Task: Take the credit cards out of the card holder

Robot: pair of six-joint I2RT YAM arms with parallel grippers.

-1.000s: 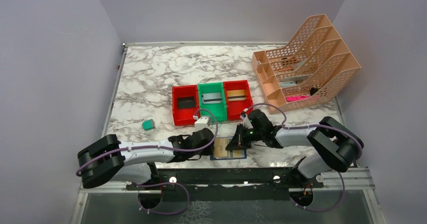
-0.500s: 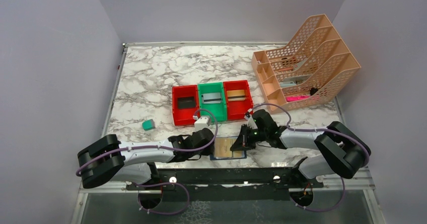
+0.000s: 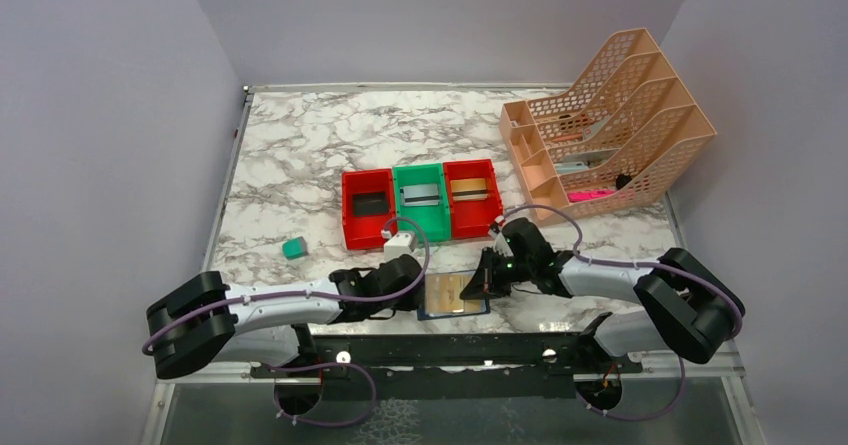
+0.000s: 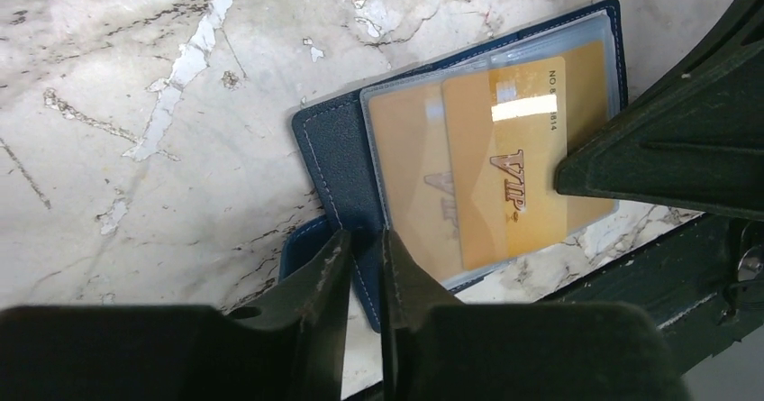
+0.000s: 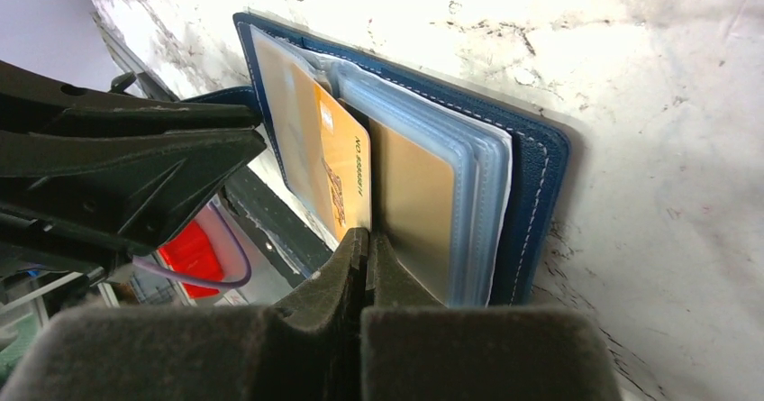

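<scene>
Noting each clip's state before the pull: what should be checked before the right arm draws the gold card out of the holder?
1. Right gripper shut on gold card: ok.
2. Gold card partly out of its sleeve: ok.
3. Left gripper clamping the holder: cannot tell; a narrow gap shows between its fingers, with the holder's edge in it.
4. Holder lying open on the table: ok.
5. Second gold card seated in its own sleeve: ok.
</scene>
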